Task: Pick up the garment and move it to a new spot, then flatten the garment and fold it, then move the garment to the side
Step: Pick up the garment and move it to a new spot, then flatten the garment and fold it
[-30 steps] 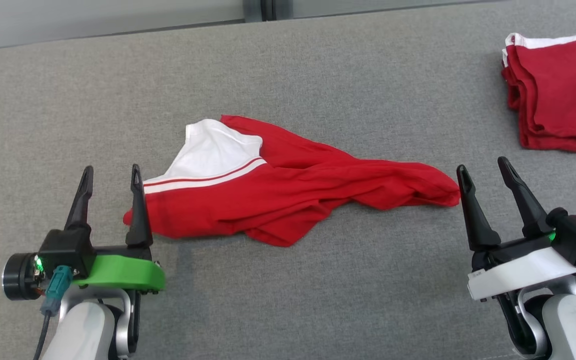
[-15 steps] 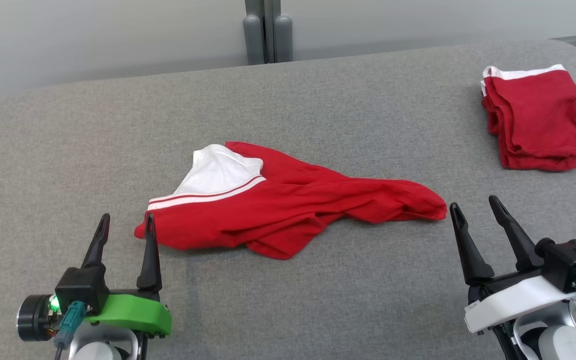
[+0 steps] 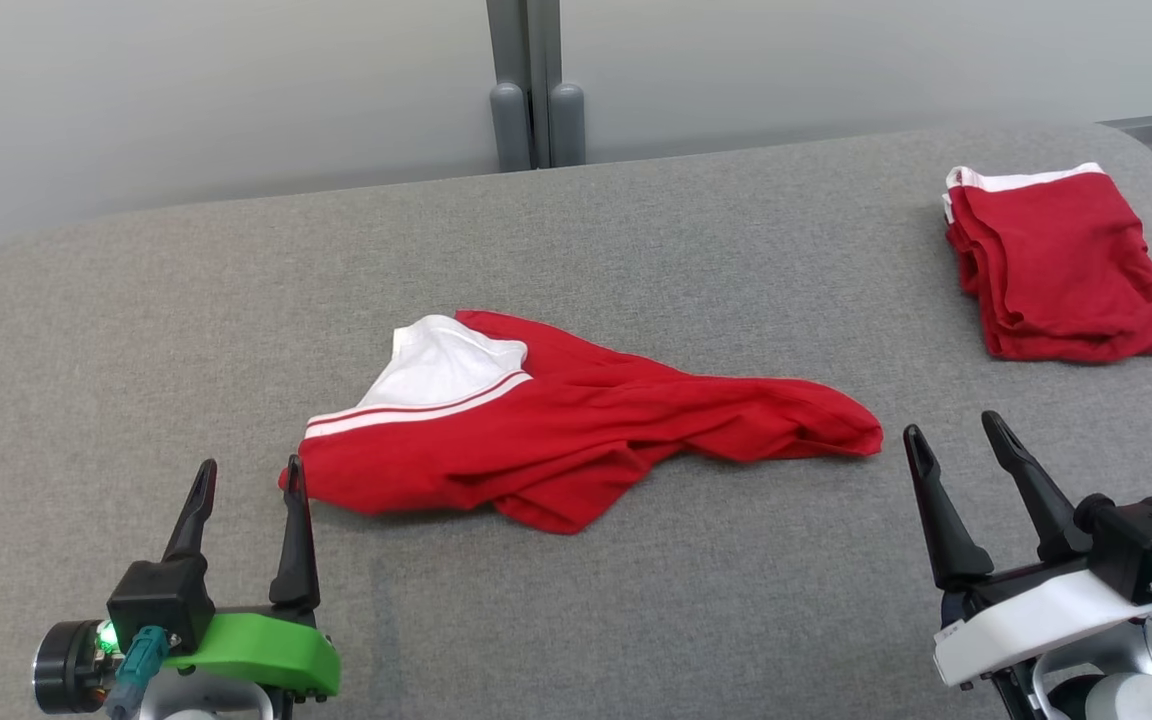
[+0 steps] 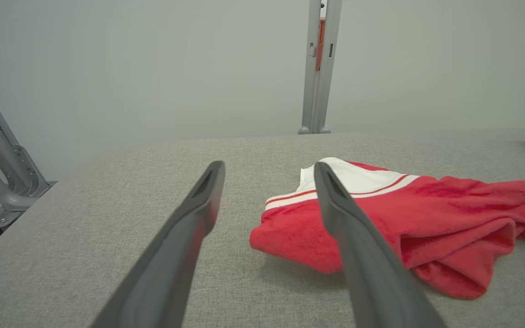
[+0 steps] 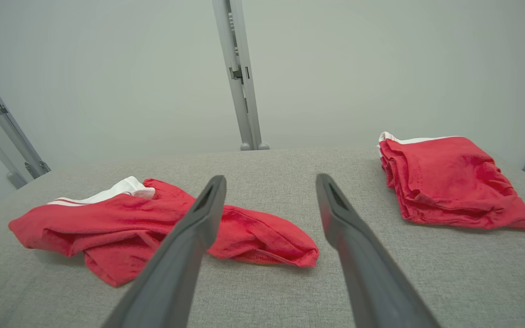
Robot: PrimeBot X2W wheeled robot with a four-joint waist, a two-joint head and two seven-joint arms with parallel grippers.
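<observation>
The red garment [image 3: 576,440] lay crumpled near the middle of the grey padded table [image 3: 636,250], and both of our grippers stood open and empty.

Its white waistband with 1 thin red stripe faced our left, a white inner panel showing behind it, and its bunched red end trailed off to our right. Our left gripper [image 3: 250,463] hovered just beside the waistband corner, its 2 dark fingers spread; it did not touch the cloth. Our right gripper [image 3: 951,425] sat near the trailing end, apart from the cloth, fingers likewise spread. A folded stack of red garments [image 3: 1056,265] rested at the far right of the table, well apart.
</observation>
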